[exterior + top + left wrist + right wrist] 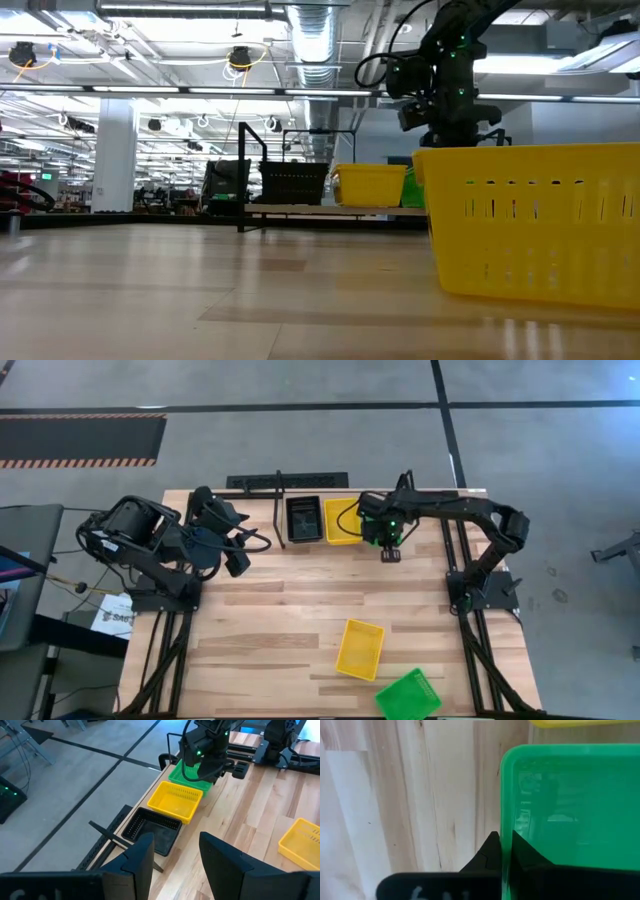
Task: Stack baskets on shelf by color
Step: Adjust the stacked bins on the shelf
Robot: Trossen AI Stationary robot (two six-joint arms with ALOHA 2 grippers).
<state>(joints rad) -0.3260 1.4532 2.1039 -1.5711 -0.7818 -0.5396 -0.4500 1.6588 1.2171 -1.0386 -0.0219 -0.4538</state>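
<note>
Right pincer (pixel 506 851) was clenched on my green basket's (pixel 570 815) rim at the shelf (pixel 112 840); its yellow neighbour (pixel 175 802) sat just beside; left pincer (pixel 175 857) waited released.

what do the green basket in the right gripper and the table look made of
Green basket: probably plastic, a smooth, slightly glossy moulded rim with soft reflections inside. Table: wood, pale planks with visible grain and seams, faintly sheened.
</note>
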